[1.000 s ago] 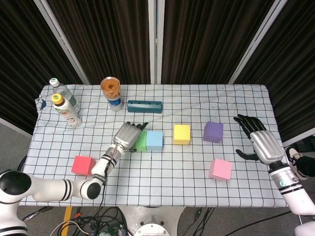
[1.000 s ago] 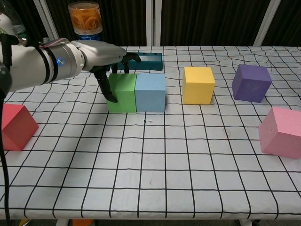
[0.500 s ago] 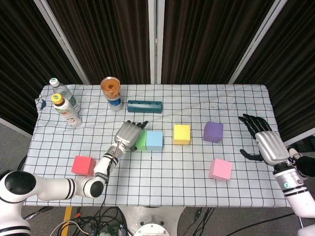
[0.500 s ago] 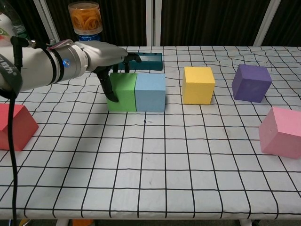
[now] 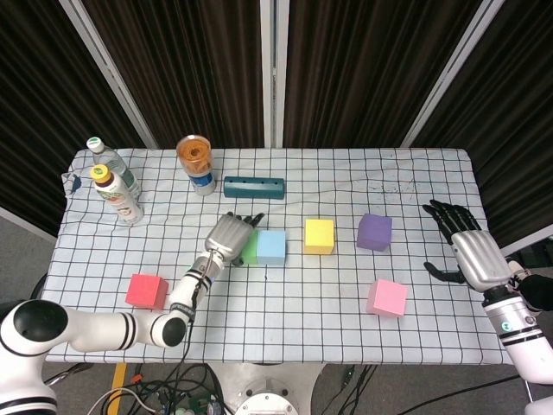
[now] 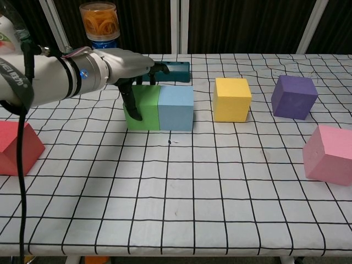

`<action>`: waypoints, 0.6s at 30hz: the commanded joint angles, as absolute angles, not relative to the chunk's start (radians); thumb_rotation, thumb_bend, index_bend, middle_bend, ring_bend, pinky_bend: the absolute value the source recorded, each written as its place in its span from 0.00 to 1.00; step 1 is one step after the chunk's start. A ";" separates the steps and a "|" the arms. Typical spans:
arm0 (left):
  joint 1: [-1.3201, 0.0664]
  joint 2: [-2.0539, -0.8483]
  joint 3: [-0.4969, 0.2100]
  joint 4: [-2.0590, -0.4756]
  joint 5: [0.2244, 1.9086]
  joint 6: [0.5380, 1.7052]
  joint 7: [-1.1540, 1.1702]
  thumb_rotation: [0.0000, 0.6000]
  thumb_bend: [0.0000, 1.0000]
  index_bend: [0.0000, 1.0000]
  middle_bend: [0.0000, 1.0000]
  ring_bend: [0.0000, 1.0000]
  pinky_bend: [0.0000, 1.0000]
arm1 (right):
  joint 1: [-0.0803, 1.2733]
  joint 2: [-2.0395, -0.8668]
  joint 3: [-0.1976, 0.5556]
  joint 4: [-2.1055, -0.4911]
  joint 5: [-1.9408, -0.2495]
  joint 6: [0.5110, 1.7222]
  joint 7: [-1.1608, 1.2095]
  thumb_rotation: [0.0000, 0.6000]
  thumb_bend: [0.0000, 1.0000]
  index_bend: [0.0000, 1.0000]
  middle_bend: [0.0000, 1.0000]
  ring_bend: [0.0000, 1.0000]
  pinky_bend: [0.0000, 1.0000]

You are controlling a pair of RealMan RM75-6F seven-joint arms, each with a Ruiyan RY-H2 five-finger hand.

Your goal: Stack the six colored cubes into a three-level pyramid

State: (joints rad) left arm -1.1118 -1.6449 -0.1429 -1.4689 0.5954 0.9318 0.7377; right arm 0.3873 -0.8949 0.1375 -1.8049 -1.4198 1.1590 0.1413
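The green cube (image 5: 250, 251) (image 6: 147, 108) stands on the table flush against the left side of the blue cube (image 5: 271, 246) (image 6: 176, 108). My left hand (image 5: 228, 235) (image 6: 124, 66) lies over the green cube's top with its fingers stretched out and its thumb down the cube's front face. It is not closed around the cube. The yellow cube (image 5: 319, 235) (image 6: 232, 99) and the purple cube (image 5: 374, 232) (image 6: 294, 97) sit to the right. The pink cube (image 5: 386, 297) (image 6: 330, 154) is near the front right, and the red cube (image 5: 146, 290) (image 6: 16, 146) is at the front left. My right hand (image 5: 471, 252) hovers open by the table's right edge.
A teal box (image 5: 254, 187) (image 6: 177, 70) lies just behind the green and blue cubes. An orange-filled jar (image 5: 196, 162) (image 6: 100, 22) and two bottles (image 5: 115, 183) stand at the back left. The checkered cloth (image 5: 285, 320) shows bare squares along the front.
My left hand has slid a little to the right over the green cube, which stayed put. My right hand has drawn back towards the table's right edge.
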 commanded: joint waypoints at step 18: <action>-0.948 -1.427 -0.071 -1.730 0.815 1.103 0.617 0.97 0.06 0.06 0.22 0.32 0.29 | 0.442 -0.919 0.139 -1.791 -1.421 1.070 0.150 1.00 0.18 0.00 0.08 0.00 0.00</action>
